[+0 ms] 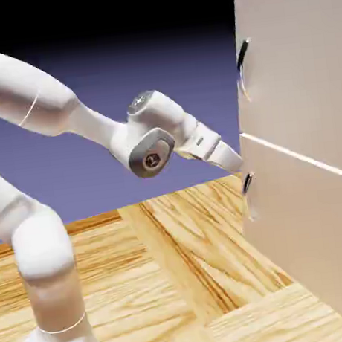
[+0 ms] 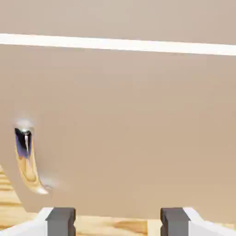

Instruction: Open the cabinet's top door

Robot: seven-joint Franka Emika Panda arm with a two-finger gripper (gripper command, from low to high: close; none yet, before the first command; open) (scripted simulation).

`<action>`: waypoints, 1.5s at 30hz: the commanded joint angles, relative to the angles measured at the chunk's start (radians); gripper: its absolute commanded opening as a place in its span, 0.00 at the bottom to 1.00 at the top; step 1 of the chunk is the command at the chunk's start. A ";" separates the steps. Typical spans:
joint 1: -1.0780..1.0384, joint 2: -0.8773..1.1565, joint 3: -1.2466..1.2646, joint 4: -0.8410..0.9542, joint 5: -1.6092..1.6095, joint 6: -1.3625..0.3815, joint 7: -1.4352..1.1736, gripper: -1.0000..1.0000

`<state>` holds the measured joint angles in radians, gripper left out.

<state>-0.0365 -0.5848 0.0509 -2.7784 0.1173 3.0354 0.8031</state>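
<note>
Top door [image 1: 297, 70] shut, claw [image 2: 118, 221] tips cropped, cabinet [image 1: 303, 189] edge cut off

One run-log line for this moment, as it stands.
top door: shut | pincer: open, empty, facing lower door | top handle: untouched, above pincer

My two grey fingertips [image 2: 61, 220] sit at the bottom edge, well apart, with nothing between them; my gripper [image 2: 117, 221] is spread wide. Ahead, the cabinet [image 2: 138, 18] fills nearly everything with flat beige-pink panel. A pale horizontal seam [image 2: 118, 44] crosses near the top. Below it lies the lower door [image 2: 133, 129], its small dark curved handle [image 2: 26, 159] near the door's left edge, shiny and reflecting wood. A strip of wooden table [image 2: 9, 203] shows under the door's lower edge.
</note>
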 commanded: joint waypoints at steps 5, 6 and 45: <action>-0.090 -0.027 0.094 0.059 0.218 -0.003 0.115 0.50; -0.108 -0.033 0.113 0.070 0.261 -0.003 0.138 0.50; -0.809 -0.247 0.850 0.527 1.957 -0.026 1.036 0.50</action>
<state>-0.8451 -0.8313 0.9005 -2.2516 2.0747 3.0093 1.8393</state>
